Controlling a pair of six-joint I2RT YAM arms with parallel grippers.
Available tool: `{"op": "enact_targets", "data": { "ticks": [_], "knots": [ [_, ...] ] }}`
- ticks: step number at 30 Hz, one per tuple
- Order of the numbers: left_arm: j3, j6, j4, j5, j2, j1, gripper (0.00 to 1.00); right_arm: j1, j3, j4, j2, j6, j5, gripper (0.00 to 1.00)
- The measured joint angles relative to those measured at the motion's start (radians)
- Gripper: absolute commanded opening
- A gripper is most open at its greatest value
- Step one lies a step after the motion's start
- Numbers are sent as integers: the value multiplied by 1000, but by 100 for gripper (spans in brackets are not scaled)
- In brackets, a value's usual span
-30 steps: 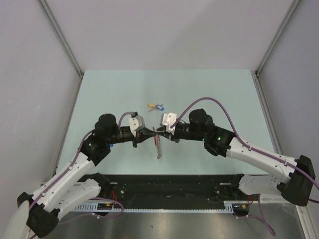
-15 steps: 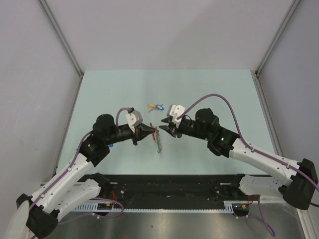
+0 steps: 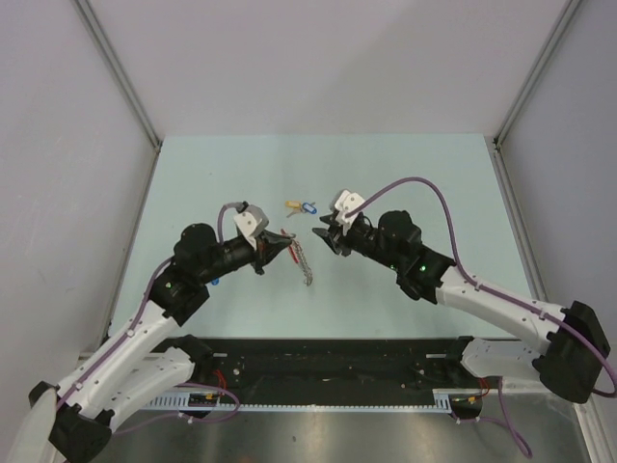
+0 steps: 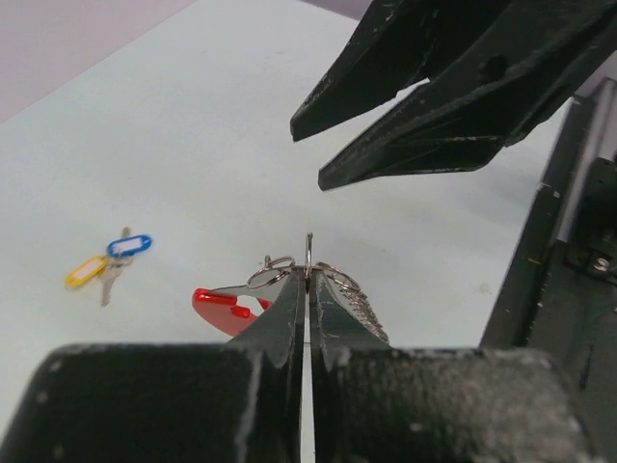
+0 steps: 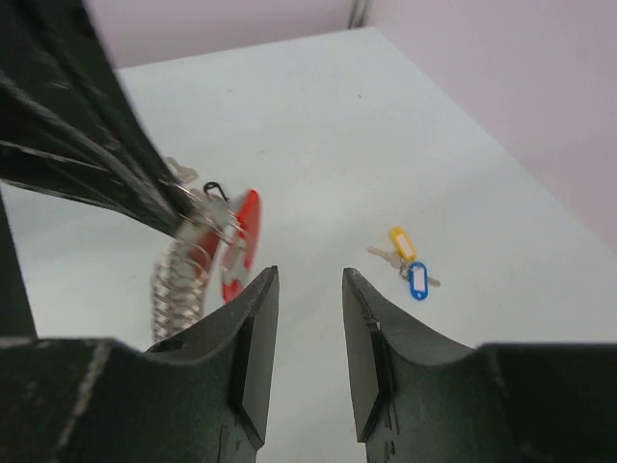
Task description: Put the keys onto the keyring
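Observation:
My left gripper (image 3: 286, 242) (image 4: 308, 280) is shut on a thin wire ring of the keyring. The silvery chain (image 3: 306, 264) (image 4: 364, 307) and the red tag (image 4: 224, 310) hang below its tips. The same keyring (image 5: 236, 247) shows at the left of the right wrist view. My right gripper (image 3: 321, 236) (image 5: 310, 282) stands open just right of the keyring, apart from it, with nothing between its fingers. The keys (image 3: 302, 205) (image 4: 108, 267) (image 5: 406, 261), one with a yellow cap and one with a blue cap, lie together on the table just beyond both grippers.
The pale green table (image 3: 405, 183) is closed in by grey walls with metal posts (image 3: 120, 72) at left and right. A black rail (image 3: 318, 359) runs along the near edge. A small blue thing (image 3: 212, 283) lies half hidden under the left arm.
The right gripper has opened and moved farther from the bases and slightly to the right, away from the keyring. The left gripper, still shut on the keyring, has shifted slightly left and farther from the bases.

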Motion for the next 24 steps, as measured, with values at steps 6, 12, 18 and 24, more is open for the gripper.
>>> {"op": "enact_targets", "data": {
  "ticks": [6,12,18,24],
  "knots": [
    [0,-3,-63,-217,-73,3,1,-151,14,44,179,103,21,38],
    [-7,-2,-106,-389,-114,30,0,-229,127,29,443,165,28,38],
    [-14,13,-129,-472,-101,77,0,-250,342,7,696,152,11,39],
    [-32,34,-138,-517,-100,80,0,-253,552,-56,918,139,2,38]
  ]
}}
